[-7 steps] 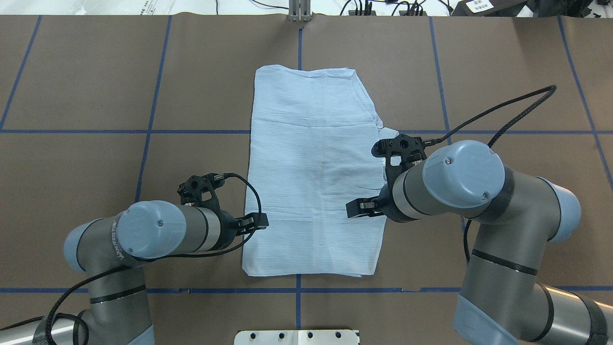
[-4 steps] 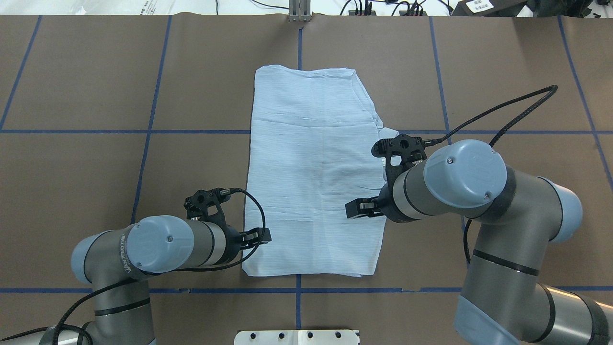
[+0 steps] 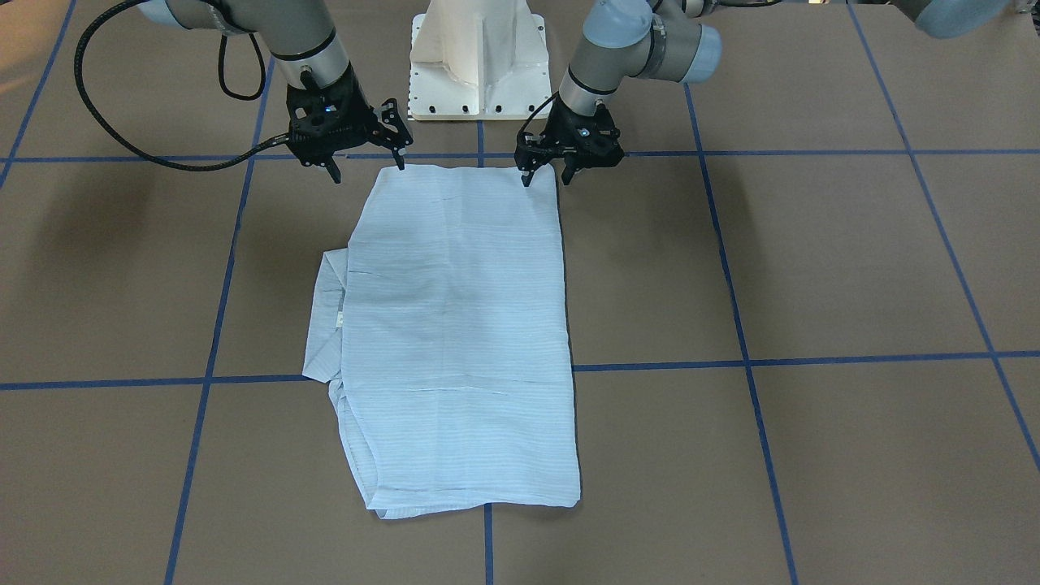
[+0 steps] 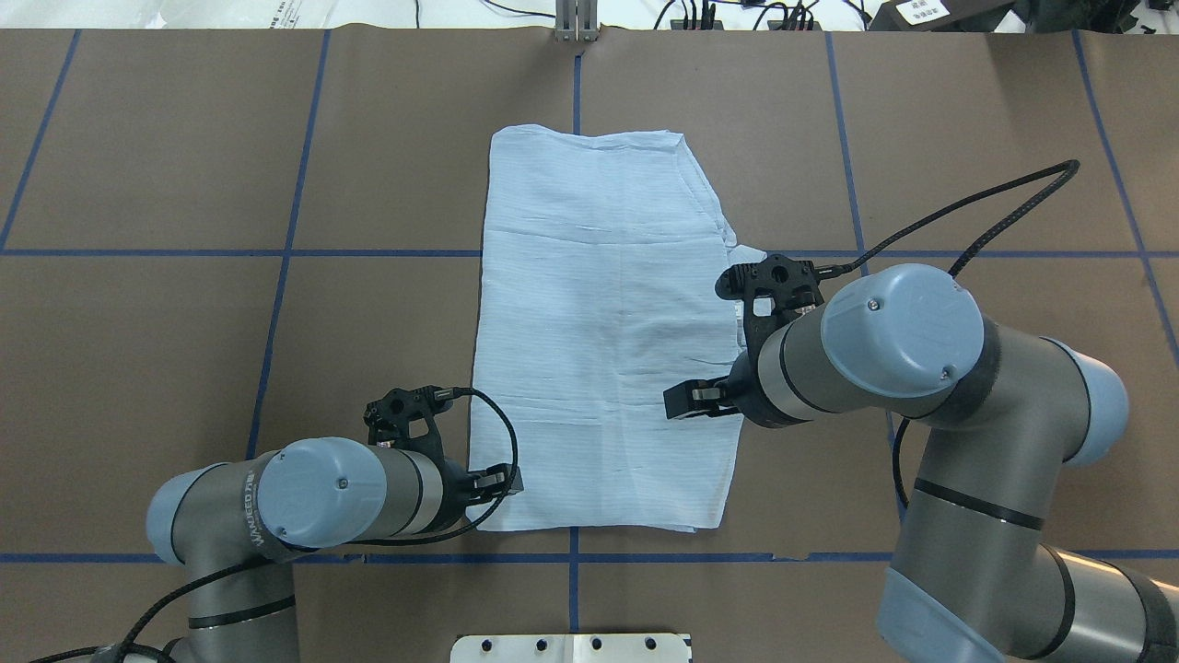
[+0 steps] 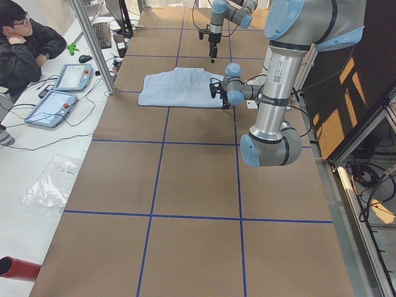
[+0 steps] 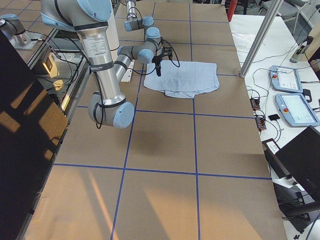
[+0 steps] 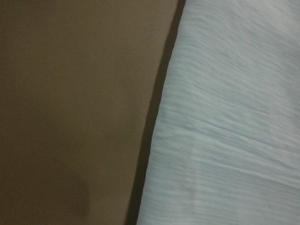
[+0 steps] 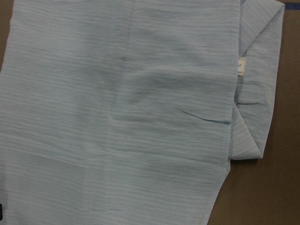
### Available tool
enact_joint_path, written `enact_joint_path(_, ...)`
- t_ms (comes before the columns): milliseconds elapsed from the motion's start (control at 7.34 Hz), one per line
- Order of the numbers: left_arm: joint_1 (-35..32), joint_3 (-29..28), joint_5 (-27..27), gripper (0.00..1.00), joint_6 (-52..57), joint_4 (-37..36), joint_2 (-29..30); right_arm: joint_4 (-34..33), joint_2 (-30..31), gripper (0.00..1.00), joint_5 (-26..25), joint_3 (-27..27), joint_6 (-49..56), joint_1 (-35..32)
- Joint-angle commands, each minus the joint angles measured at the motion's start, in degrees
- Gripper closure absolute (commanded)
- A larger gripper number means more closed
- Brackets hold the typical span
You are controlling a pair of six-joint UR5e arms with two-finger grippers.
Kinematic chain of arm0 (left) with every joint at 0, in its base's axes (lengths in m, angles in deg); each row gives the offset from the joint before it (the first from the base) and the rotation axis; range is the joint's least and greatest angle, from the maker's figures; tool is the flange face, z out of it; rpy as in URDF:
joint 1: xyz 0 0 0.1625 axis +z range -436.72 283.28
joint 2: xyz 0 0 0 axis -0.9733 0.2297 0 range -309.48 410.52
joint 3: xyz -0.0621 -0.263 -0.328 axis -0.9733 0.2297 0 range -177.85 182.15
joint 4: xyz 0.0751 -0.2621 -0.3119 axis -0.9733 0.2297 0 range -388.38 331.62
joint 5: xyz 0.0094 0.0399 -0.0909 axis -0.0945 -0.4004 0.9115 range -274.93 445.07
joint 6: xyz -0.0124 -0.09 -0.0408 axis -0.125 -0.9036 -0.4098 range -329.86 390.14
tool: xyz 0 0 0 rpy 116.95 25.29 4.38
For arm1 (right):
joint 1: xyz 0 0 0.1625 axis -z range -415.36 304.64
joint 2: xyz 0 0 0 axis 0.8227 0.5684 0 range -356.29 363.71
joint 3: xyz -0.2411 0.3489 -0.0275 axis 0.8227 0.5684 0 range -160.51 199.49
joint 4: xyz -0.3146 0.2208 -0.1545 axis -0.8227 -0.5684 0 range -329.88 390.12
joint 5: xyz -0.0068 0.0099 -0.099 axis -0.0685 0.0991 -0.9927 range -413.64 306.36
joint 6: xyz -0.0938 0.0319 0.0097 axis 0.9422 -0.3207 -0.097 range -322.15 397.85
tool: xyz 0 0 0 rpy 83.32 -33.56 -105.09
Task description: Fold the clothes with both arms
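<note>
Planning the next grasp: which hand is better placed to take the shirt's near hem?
Left, probably. The left hand is open, low at the near corner of the shirt; its wrist view shows the cloth edge close up. The right hand, also open, hangs higher: its wrist view shows much of it.

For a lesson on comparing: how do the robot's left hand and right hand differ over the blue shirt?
The right hand is opened wider than the left hand. The left hand seems lower: its camera sees the edge of the shirt close up, the right hand's camera a broad stretch. From overhead, the left hand shows at the shirt's near corner, the right hand further in. Both are open, point down and hold nothing.
</note>
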Motion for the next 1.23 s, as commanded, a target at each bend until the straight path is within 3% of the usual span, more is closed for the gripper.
enact_joint_path(0, 0.72, 0.02, 0.02, 0.28, -0.55, -0.08, 0.09, -0.03, 0.04, 0.00, 0.25, -0.15, 0.00, -0.23)
enact_joint_path(545, 0.72, 0.63, 0.02, 0.36, -0.64, -1.39, 0.43, -0.03, 0.13, 0.00, 1.83, -0.42, -0.09, -1.55)
enact_joint_path(1090, 1.68, 0.20, 0.02, 0.36, -0.64, -1.40, 0.53, -0.03, 0.83, 0.00, 2.36, -0.86, 0.00, -1.72)
